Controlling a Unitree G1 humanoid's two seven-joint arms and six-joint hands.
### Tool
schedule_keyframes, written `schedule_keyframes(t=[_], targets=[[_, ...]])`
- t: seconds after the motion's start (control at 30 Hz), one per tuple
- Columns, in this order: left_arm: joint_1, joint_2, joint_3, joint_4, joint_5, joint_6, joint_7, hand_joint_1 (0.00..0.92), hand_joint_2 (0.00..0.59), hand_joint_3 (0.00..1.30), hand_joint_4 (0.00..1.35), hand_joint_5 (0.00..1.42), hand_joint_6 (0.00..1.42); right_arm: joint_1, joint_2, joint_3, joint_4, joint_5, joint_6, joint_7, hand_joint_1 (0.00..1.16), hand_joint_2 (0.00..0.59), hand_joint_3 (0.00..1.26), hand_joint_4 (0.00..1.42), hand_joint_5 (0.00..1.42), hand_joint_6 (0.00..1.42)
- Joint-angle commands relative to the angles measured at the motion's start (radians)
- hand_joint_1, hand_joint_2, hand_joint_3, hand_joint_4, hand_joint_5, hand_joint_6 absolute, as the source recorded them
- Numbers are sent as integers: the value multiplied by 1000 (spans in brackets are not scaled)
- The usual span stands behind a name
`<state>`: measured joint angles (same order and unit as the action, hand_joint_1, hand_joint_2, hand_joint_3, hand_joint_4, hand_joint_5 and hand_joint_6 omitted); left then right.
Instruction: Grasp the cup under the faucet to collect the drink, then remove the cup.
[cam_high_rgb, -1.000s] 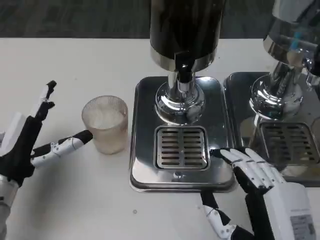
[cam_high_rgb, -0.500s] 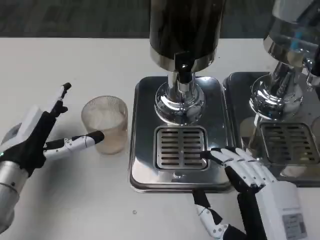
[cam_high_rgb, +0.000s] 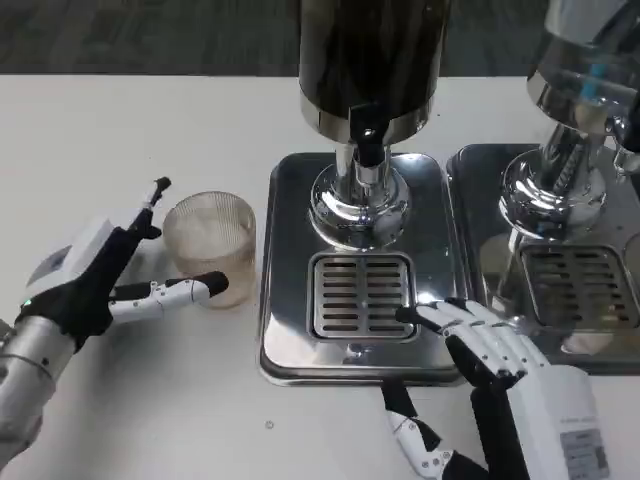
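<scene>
Ribbed clear cup (cam_high_rgb: 210, 247) stands upright, mouth up, between the spread-fingered left hand (cam_high_rgb: 110, 275).

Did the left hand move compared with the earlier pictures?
Yes. The left hand has moved rightward toward the cup, which has kept its place beside the drip tray; its fingers now reach around the cup.

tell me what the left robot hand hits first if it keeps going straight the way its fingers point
Most likely the cup. The left robot hand is open and points right, one finger above and one below the cup's left side, so going on would bring the cup between them. Depth is hard to judge from this one view.
</scene>
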<state>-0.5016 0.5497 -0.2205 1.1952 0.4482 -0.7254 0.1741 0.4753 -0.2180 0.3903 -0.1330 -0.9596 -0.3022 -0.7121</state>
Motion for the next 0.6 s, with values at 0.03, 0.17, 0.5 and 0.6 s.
schedule_keyframes(t=[0.03, 0.17, 0.5, 0.6], targets=[[-26, -5, -9, 17, 3, -4, -20, 287, 31, 0, 30, 209, 212, 6, -2, -2, -5, -3, 7, -11, 425, 405, 383, 308, 257, 327], [-31, -15, -9, 25, 1, -10, -18, 287, 35, 0, 31, 214, 214, 11, -3, -5, -9, 0, 8, -8, 425, 405, 383, 308, 260, 327], [-45, -42, 0, 42, -15, -13, -36, 279, 44, 24, 42, 230, 234, 27, 2, -12, -13, 10, 12, -5, 425, 405, 394, 309, 271, 335], [-51, -52, 4, 47, -20, -9, -44, 271, 52, 31, 42, 231, 236, 32, 2, -15, -15, 10, 14, -4, 425, 405, 395, 309, 272, 337]])
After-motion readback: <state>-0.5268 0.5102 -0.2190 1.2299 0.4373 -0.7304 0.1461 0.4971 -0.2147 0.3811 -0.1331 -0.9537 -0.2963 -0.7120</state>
